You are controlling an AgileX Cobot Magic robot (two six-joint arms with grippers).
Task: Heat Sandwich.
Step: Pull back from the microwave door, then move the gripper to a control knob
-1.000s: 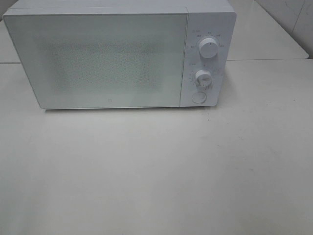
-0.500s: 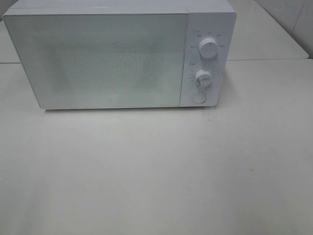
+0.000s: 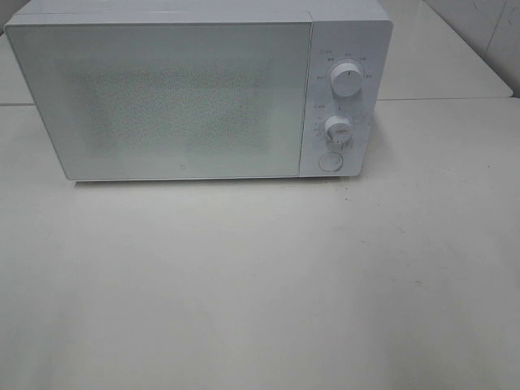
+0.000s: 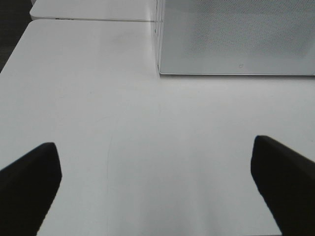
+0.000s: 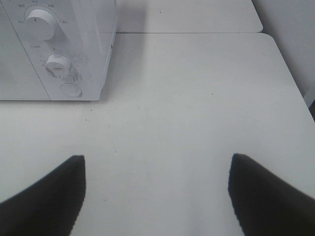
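A white microwave (image 3: 195, 93) stands at the back of the table with its door (image 3: 162, 101) closed. Two knobs (image 3: 347, 80) and a round button (image 3: 330, 161) sit on its right panel. The sandwich is out of view. Neither gripper shows in the exterior high view. In the left wrist view my left gripper (image 4: 157, 184) is open, with nothing between its dark fingers (image 4: 29, 182), facing the microwave's (image 4: 236, 37) front left corner from a distance. In the right wrist view my right gripper (image 5: 157, 191) is open and empty, back from the control panel (image 5: 54, 49).
The white table (image 3: 260, 284) stretches out in front of the microwave. A second white table surface (image 3: 439, 57) lies behind it, with a seam between the two. The table's right edge (image 5: 290, 83) and a tiled wall corner (image 3: 496, 32) lie to the right.
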